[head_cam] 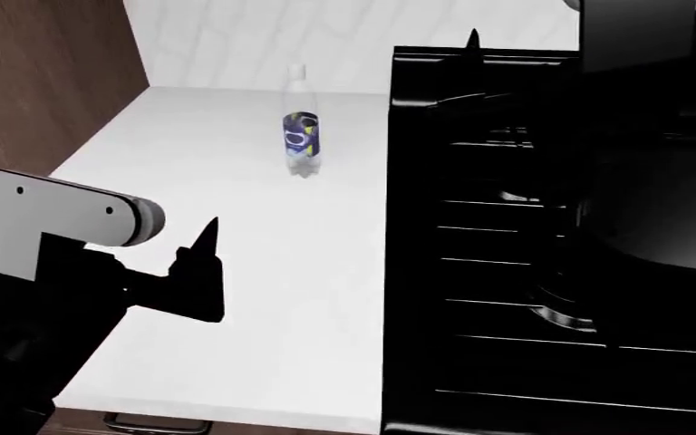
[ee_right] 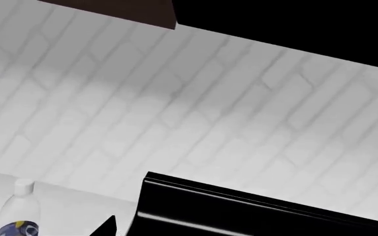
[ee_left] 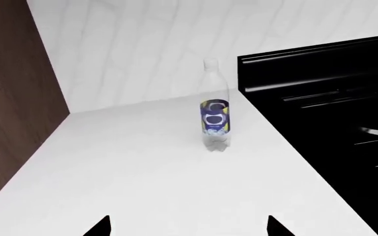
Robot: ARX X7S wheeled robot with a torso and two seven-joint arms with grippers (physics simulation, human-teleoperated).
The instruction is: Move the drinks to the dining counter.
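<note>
A clear bottle with a blue-and-yellow label (ee_left: 215, 118) stands upright on a white worktop (ee_left: 130, 177), near the back wall and close to a black stove. In the head view the bottle (head_cam: 301, 131) is ahead of my left gripper (ee_left: 189, 228), which is open and empty, well short of it. Both of the left gripper's black fingers (head_cam: 207, 258) show above the worktop. My right gripper (ee_right: 189, 232) is raised over the stove's back edge, beside the bottle (ee_right: 18, 219). One of its fingertips (ee_right: 108, 227) shows far off centre, so it is open; the other is lost against the stove. The dining counter is out of view.
The black stove (head_cam: 542, 236) with its grates adjoins the worktop's right side. A brown wood panel (head_cam: 46, 91) walls the left side, and white brick tiles (ee_left: 143, 44) back it. A drawer handle (head_cam: 155, 423) shows under the worktop's front edge.
</note>
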